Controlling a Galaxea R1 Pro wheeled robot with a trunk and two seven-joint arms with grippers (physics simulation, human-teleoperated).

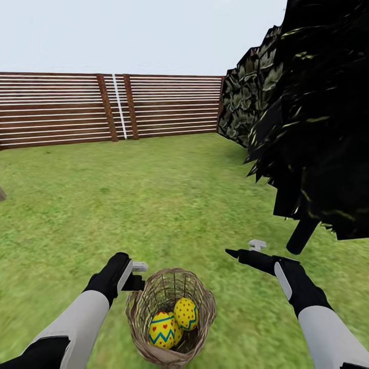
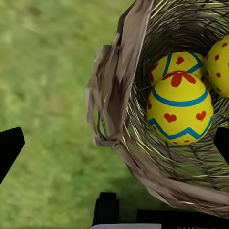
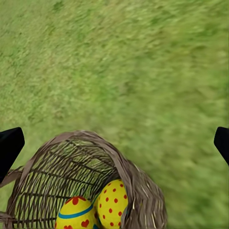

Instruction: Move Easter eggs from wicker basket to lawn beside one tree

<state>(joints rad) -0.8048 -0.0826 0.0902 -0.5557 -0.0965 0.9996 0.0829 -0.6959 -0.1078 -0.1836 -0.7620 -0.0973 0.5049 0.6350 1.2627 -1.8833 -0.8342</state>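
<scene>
A small brown open-weave wicker basket (image 1: 170, 318) is sitting on mottled green grass (image 1: 154, 205) at the bottom centre of the head view. Inside it, three yellow Easter eggs are showing in that view: one with blue zigzag bands and red hearts (image 1: 162, 330) at the lower left of the basket's hollow, one with red dots and a blue zigzag band just to its upper right, the two touching, and a third partly hidden behind them.

The left wrist view is showing three eggs in the basket (image 2: 143, 157): a zigzag egg in front (image 2: 180, 108), a second zigzag egg (image 2: 177, 63) lying just behind and partly covered by it, and the dotted egg (image 2: 220, 59) at the right edge of the frame. In the right wrist view, the basket rim (image 3: 138, 186) is sitting at the lower left, with the dotted egg (image 3: 112, 203) and one banded egg (image 3: 76, 213) visible.

Two black grippers are hovering over the lawn. The left gripper (image 1: 136, 274) is hanging just beside the basket's upper left rim; its fingers are spread wide, black tips at both side edges of its wrist view. The right gripper (image 1: 245, 250) is hanging to the upper right of the basket, apart from it, fingers likewise spread and holding nothing.

A brown horizontal-slat wooden fence (image 1: 56, 110) is running across the upper left of the head view. Dark foliage on a thin black stem (image 1: 301, 236) is filling the right side. No writing is readable.
</scene>
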